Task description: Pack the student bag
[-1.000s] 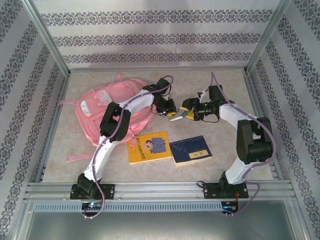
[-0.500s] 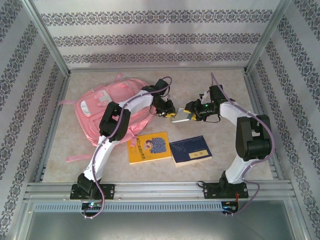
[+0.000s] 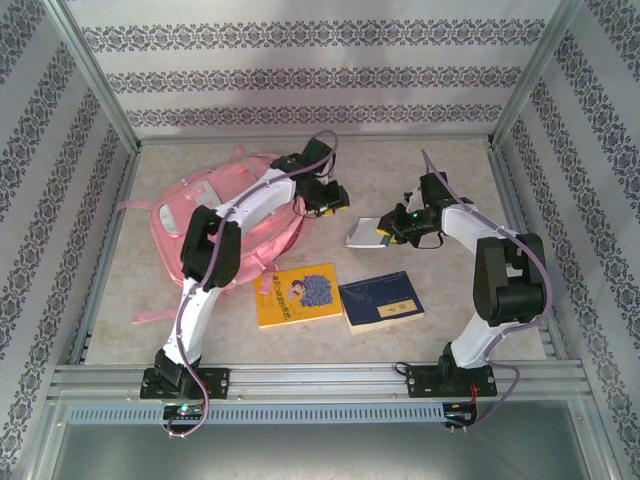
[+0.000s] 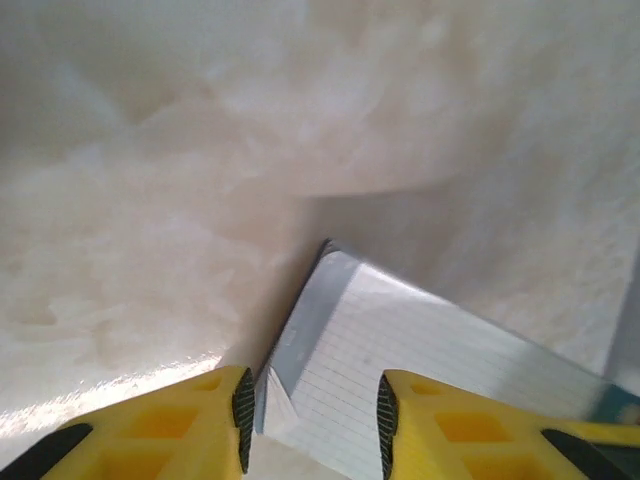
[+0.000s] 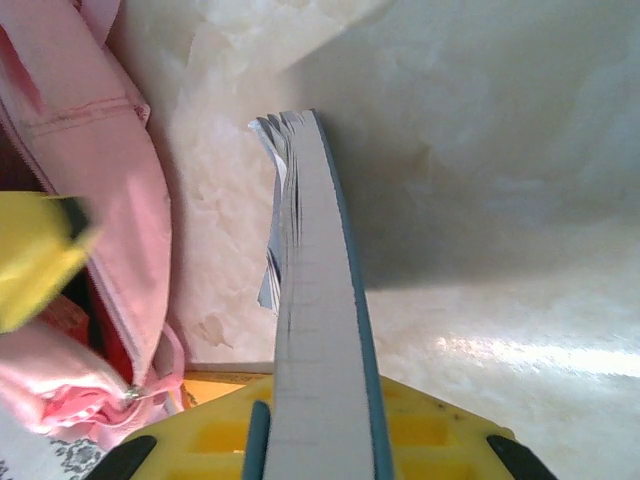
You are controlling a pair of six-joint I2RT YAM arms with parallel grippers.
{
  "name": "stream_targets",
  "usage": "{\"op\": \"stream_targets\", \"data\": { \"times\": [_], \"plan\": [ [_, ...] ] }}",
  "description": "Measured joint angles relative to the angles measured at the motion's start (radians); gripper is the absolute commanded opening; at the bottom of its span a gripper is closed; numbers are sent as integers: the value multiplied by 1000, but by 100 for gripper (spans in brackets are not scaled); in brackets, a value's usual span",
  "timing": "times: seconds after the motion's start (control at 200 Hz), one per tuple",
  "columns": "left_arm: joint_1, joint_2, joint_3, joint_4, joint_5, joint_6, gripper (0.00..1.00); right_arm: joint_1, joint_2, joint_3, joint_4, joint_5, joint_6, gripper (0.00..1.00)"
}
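Observation:
The student bag point(image 3: 180, 205) is a pink backpack lying at the back left of the table; its pink fabric point(image 5: 120, 190) also fills the left of the right wrist view. A lined notebook point(image 3: 362, 232) with a teal cover hangs just right of the bag. My right gripper point(image 3: 385, 231) is shut on it, and the notebook point(image 5: 310, 290) runs edge-on out from between the jaws of the right gripper point(image 5: 315, 425). My left gripper point(image 3: 330, 203) hovers by the bag's right edge, open. In its wrist view the left gripper point(image 4: 312, 410) has its jaws apart, with the notebook's corner point(image 4: 420, 350) beyond them, untouched.
A yellow book point(image 3: 298, 295) and a dark blue book point(image 3: 381, 300) lie flat side by side near the front middle of the table point(image 3: 440, 170). Metal frame rails and patterned walls enclose the table at the back, left and right. A pink strap point(image 3: 150, 315) trails off the bag toward the front left.
The right gripper has closed on the notebook. The left gripper has opened, let the notebook go and drawn back toward the bag.

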Motion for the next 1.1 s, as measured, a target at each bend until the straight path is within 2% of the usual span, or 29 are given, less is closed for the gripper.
{"op": "stream_targets", "data": {
  "times": [0.16,0.235,0.325,0.455,0.545,0.685,0.814,1.104],
  "plan": [
    [42,-192,-62,26,-82,-23,39,0,-15,-14,-19,29,-29,0],
    [65,-253,-76,43,-91,-33,43,0,-19,-24,-18,28,-42,0],
    [79,-277,-73,54,-92,-44,48,0,-24,-31,-17,28,-47,0],
    [80,-277,-80,10,-156,-63,55,6,-28,-30,-27,37,-46,0],
    [106,-305,-149,-1,-197,-101,56,6,-28,-30,-38,37,-45,0],
    [211,-370,-311,10,-214,-165,56,20,-28,-30,-43,38,-42,0],
    [304,-370,-348,37,-215,-185,55,33,-28,-30,-45,36,-42,0],
    [364,-292,-341,177,-149,-199,45,46,-28,-30,-51,35,-43,0]
  ]
}}
